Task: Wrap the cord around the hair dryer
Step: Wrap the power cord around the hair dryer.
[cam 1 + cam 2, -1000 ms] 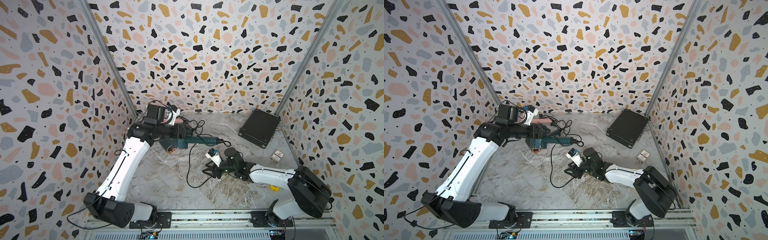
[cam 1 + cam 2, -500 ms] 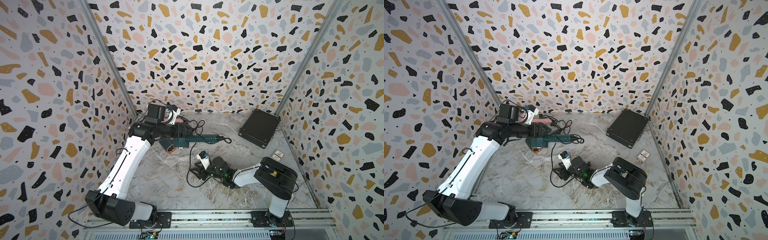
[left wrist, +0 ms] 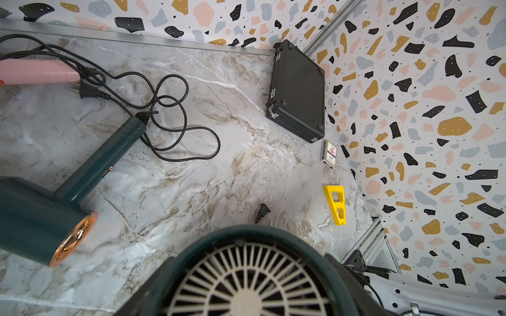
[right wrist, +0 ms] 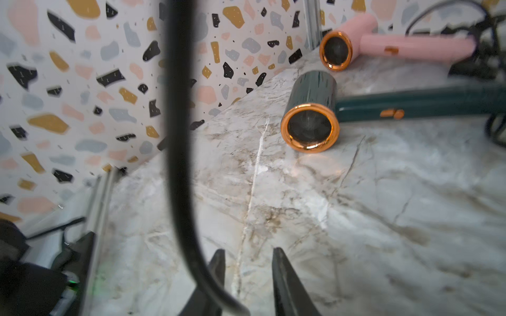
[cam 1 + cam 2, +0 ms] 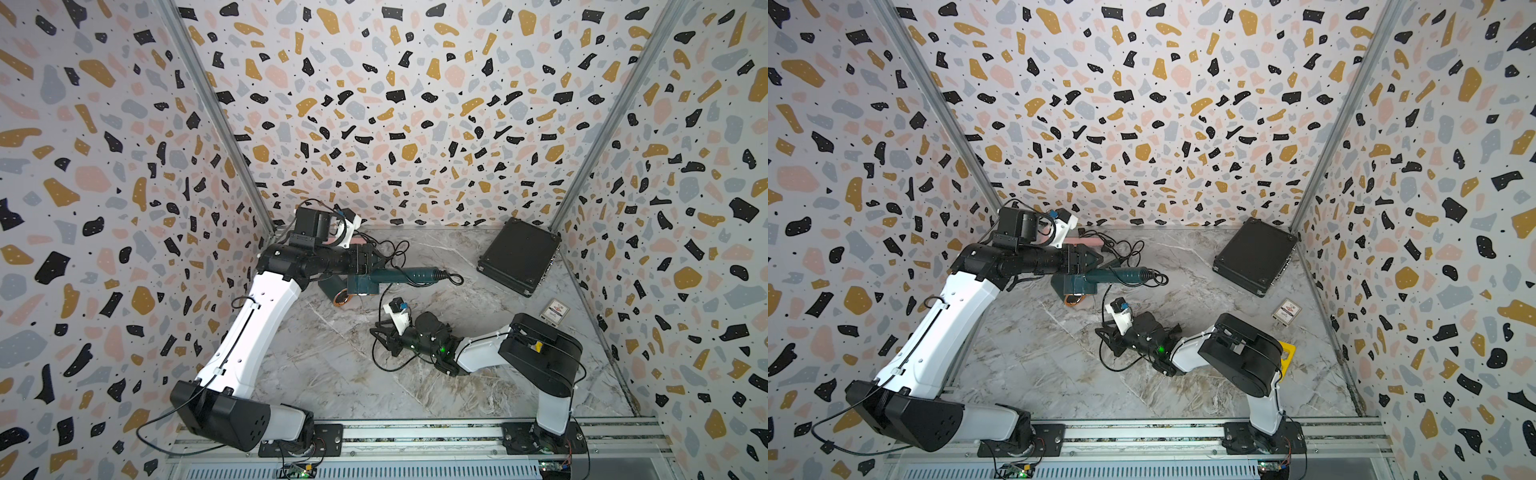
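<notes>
Well to the left of the black case [image 5: 519, 255], the left gripper [image 5: 368, 262] is clamping a teal hair dryer [image 3: 246, 276], and its white rear grille is filling the wrist view. A pink hair dryer [image 3: 35, 71] and a second teal dryer [image 3: 32, 216] are lying beside it on the tabletop [image 5: 332, 374]. Nearer the case, the black cord [image 4: 178, 136] is running across one finger of the right gripper [image 4: 247, 260], whose fingertips are standing apart, not pinching it.

Colour rundown
Hair dryer [image 4: 312, 90] dark green, nozzle ring [image 4: 309, 149] copper; second dryer [image 4: 410, 46] pink; cord [image 4: 178, 136], case [image 3: 297, 90] black; worktop [image 3: 191, 205] grey-brown marble; walls [image 5: 374, 104] terrazzo-speckled.
</notes>
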Controlling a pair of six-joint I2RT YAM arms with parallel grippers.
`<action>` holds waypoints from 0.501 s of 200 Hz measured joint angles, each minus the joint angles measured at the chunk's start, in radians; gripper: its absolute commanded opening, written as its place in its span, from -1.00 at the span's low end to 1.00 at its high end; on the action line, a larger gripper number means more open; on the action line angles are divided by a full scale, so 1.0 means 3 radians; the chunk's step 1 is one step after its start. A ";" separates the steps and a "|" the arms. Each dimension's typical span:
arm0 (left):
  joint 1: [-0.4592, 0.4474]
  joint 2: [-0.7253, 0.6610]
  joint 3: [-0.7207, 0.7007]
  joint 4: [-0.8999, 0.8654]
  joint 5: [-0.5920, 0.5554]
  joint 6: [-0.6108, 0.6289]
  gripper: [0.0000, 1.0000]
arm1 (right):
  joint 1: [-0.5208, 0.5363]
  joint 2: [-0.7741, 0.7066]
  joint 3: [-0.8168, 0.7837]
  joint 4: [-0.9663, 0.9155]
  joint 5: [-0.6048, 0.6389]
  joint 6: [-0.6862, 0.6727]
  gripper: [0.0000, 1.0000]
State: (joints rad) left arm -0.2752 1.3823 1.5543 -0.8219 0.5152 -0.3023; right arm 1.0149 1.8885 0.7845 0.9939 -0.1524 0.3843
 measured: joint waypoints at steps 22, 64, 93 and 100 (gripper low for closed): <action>0.0050 -0.0003 -0.0064 0.0095 0.0017 -0.0029 -1.00 | 0.0000 -0.0015 -0.0025 -0.0005 0.0103 -0.0019 -1.00; 0.0439 -0.0048 -0.0496 0.0472 -0.0013 -0.0290 -1.00 | -0.0043 -0.0233 -0.0287 -0.0221 0.0267 -0.0089 -1.00; 0.0721 -0.0141 -0.0769 0.0699 -0.0406 -0.0497 -1.00 | -0.0061 -0.0300 -0.0328 -0.0526 0.0338 -0.0158 -1.00; 0.0745 -0.0169 -0.0813 0.0758 -0.0579 -0.0520 -1.00 | -0.0060 -0.0329 -0.0328 -0.0631 0.0359 -0.0187 -1.00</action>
State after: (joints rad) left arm -0.0517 1.3315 1.3106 -0.5945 0.3416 -0.4583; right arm 0.9970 1.7897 0.6861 0.8047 -0.0448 0.3283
